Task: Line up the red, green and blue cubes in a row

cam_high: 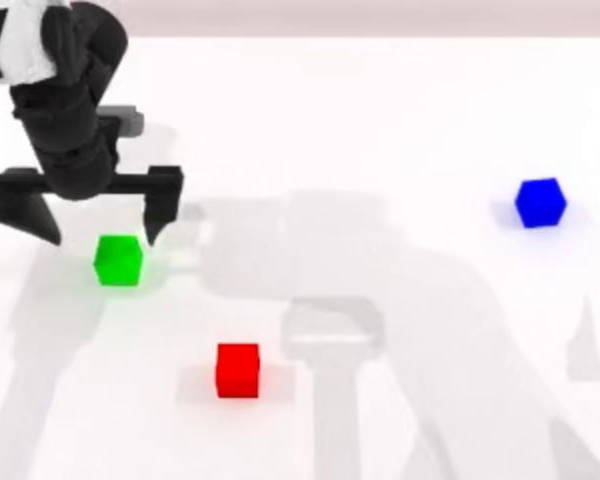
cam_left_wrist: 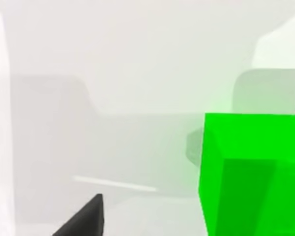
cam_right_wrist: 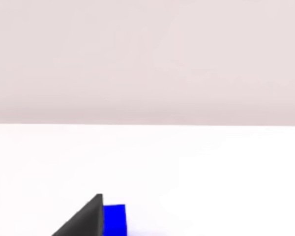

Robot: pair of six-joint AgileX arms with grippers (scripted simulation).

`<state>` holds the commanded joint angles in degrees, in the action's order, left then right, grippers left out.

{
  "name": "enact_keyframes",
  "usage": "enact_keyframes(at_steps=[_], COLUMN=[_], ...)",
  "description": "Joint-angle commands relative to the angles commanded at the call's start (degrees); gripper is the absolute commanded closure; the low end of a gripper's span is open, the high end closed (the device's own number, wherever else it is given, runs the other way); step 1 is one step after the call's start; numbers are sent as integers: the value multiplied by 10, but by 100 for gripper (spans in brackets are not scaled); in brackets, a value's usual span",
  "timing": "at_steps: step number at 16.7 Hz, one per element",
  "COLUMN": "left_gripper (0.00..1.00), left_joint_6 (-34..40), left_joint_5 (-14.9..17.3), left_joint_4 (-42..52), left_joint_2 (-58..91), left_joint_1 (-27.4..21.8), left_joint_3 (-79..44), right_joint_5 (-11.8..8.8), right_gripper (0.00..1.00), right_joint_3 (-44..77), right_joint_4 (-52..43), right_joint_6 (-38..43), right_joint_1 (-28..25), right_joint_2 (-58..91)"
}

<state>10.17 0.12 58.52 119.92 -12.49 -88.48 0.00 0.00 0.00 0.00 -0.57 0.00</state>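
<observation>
White counter (cam_high: 400, 120): in the top view we see it carrying all three cubes, each well apart from the others and each flat on the surface.
Green cube (cam_high: 118, 260): top view, at the counter's left side, nearest of the three to our left arm.
Red cube (cam_high: 238, 370): top view, toward the near edge, left of the middle, lower and to the right of the green one.
Blue cube (cam_high: 540, 203): top view, far over on the right side, alone.
Left tool (cam_high: 102, 232): top view, our left arm reaches in from the upper left corner; its two dark fingers (cam_high: 163, 205) are spread wide, one on each side of a gap that sits just above the green cube, and they clasp nothing.
Right arm: we do not see it in the top view, only its shadow on the counter.
Left wrist view: the green cube (cam_left_wrist: 253, 174) fills one lower corner, very close to the camera; one dark fingertip (cam_left_wrist: 86, 220) shows at the picture's edge, apart from the cube, over bare counter (cam_left_wrist: 137, 73).
Right wrist view: one dark fingertip (cam_right_wrist: 86, 219) shows with the blue cube (cam_right_wrist: 114, 220) just beside it on the counter (cam_right_wrist: 211, 172); the second finger is out of the picture, so we cannot tell how our right tool stands.
</observation>
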Motion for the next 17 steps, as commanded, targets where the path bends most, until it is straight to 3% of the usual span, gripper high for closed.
enact_keyframes(at_steps=[4, 9, 17], left_gripper=[0, 0, 60], left_joint_6=[0, 0, 0], left_joint_5=[0, 0, 0], left_joint_4=[-84, -94, -94], left_joint_2=[30, 35, 35], left_joint_1=[0, 0, 0], left_joint_3=[52, 59, 59], right_joint_5=[0, 0, 0], right_gripper=[0, 0, 0], right_joint_3=[0, 0, 0], right_joint_4=[0, 0, 0], right_joint_6=[0, 0, 0], right_joint_1=[0, 0, 0], right_joint_2=[0, 0, 0])
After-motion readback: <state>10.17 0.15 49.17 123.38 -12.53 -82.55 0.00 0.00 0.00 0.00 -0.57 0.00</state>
